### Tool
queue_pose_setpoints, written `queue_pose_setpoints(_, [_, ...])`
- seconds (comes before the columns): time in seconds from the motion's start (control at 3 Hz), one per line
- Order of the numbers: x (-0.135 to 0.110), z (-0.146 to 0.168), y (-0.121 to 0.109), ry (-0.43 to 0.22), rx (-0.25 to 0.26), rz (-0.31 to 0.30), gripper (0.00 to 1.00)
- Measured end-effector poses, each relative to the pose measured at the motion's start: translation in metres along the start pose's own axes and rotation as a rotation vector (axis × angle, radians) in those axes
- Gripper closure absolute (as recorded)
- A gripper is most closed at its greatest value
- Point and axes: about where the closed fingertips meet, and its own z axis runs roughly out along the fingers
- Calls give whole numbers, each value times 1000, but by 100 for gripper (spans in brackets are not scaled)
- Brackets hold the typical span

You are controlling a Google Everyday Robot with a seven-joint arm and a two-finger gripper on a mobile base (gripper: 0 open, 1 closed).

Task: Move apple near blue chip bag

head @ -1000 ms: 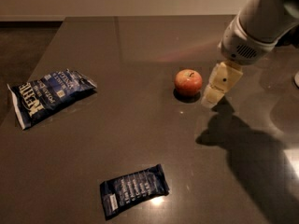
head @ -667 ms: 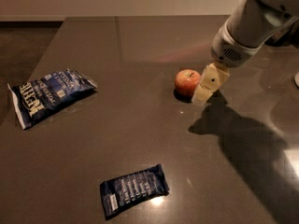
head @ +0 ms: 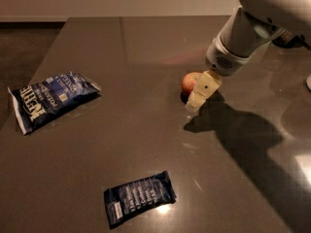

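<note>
lying at the left of the table (head: pixel 146 42) is the blue chip bag (head: pixel 51 98); a dark packet (head: pixel 140 198) sits front-centre; well apart, the apple (head: pixel 189 81) rests partly behind the gripper (head: pixel 198 97) (whether spread or pressed together, i cannot tell).

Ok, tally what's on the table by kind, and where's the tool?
Apple: 1
Snack bags: 2 (blue chip bag, smaller dark packet)
Total: 3
Tool: low beside the apple; contact unclear.
</note>
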Motion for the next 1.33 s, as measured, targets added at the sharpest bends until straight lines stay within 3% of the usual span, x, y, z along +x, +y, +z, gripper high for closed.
queue_pose_setpoints(0.33, [-6,11,-2,-16,-9,16,0])
queue_pose_setpoints(1.0, [-11,22,-11,-24,-14,44,48])
queue_pose_setpoints(1.33, [-30,11,-7,-45,-23,13,72])
